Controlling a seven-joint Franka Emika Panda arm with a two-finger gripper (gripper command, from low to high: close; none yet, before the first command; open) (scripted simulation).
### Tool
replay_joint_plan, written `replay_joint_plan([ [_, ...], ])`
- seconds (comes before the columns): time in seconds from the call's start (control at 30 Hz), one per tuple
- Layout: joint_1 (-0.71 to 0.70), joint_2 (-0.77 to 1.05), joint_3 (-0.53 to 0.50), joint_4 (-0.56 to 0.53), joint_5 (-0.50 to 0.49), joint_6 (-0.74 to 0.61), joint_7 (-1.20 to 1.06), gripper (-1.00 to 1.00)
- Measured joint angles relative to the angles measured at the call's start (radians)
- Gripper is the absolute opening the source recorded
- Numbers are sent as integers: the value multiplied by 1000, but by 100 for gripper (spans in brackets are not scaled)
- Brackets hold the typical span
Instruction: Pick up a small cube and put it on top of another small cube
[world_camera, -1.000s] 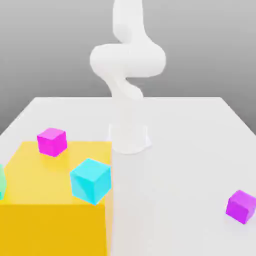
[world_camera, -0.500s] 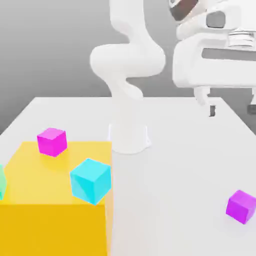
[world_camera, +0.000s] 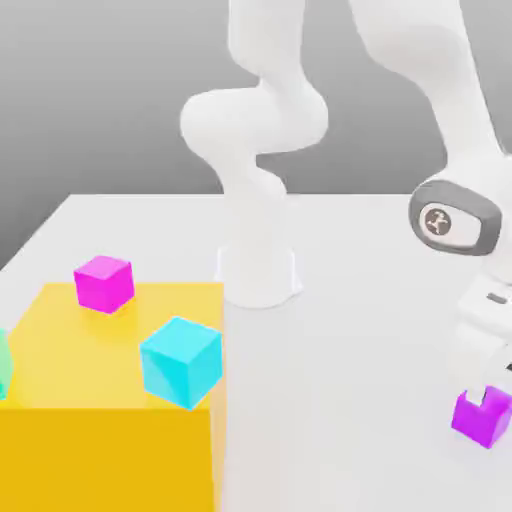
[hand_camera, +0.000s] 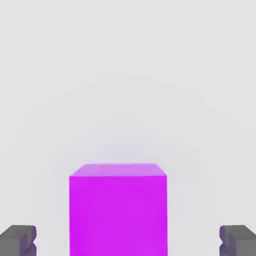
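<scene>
Fingers: wide apart (hand_camera: 128, 241), with the violet cube (hand_camera: 118, 215) between them and space on both sides; nothing is clamped. The cube looks slightly nearer one finger, so closing unevenly could nudge or twist it before both sides grip.

Violet cube: flat on the tabletop (world_camera: 350, 350), toward its near edge at the exterior view's right. If the fingers close while too high, they may catch only its upper part and let it slip or tip on the lift.

Magenta cube: on the yellow block (world_camera: 110, 460), by the block's far edge, near the far corner at the exterior view's left. A bump during stacking could push it over that edge.

Yellow block: taller than the tabletop cubes, so a low carry could strike its side and knock the violet cube loose.

Cyan cube: at the block's near corner on the exterior view's right, close to the likely route; a low swing might sweep it off.

Release: letting go off-centre or tilted could make the violet cube slide from the magenta one.
</scene>
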Motion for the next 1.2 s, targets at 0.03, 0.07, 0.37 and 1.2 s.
replay_joint_plan([
  [0.03, 19, 31, -23, 7, -21, 24, 16, -100],
  [0.07, 19, 31, -23, 7, -21, 24, 16, -100],
  [0.37, -23, -49, 32, -12, 39, -36, -28, -100],
  [1.2, -703, -774, -381, -98, 274, -647, 328, -100],
])
